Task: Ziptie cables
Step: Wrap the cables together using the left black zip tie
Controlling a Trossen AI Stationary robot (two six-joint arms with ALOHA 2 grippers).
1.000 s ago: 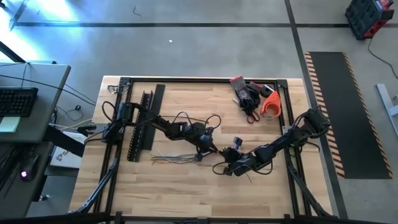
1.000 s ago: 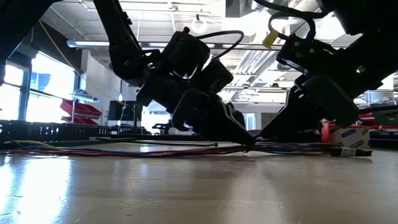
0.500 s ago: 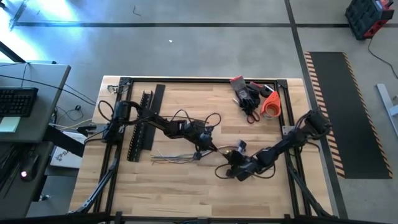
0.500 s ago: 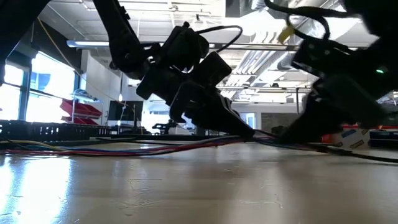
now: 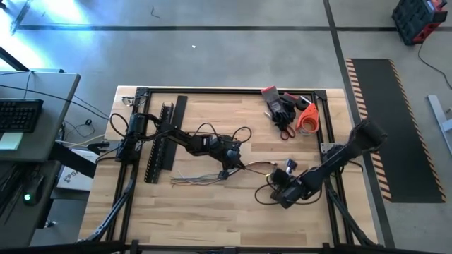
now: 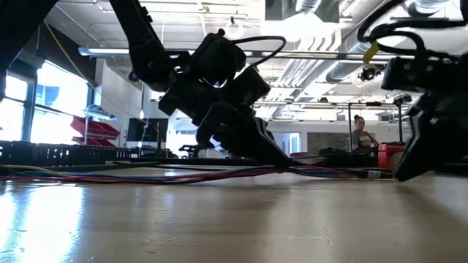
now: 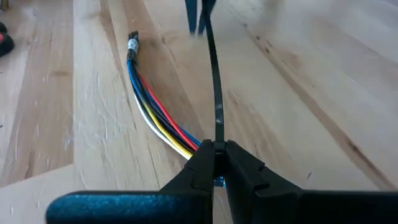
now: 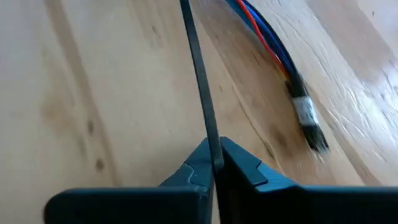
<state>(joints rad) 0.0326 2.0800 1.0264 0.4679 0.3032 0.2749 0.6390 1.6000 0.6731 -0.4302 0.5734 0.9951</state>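
Right gripper (image 5: 277, 189) low over the near part of the light wooden slatted table (image 5: 212, 204), fingers (image 8: 239, 163) pinched on a thin black flat zip-tie strap (image 8: 200, 81). The strap runs taut across the boards toward the left gripper (image 5: 224, 173) at mid-table, whose fingers (image 7: 239, 165) are likewise pinched tight on it (image 7: 214, 93).

Bundle of thin blue, red, yellow and white cables (image 7: 155, 118) lies flat on the wood just beside and under the left fingertips; one end, wrapped at its tip, points toward the right arm, loose strands fan out toward the left.

Farther back: long black comb-slotted rail (image 5: 159, 141) at the left, red-and-black gloves (image 5: 280, 106) and orange tape roll (image 5: 308, 118) at the far right corner.

Person (image 6: 360, 133) stands in the room beyond.
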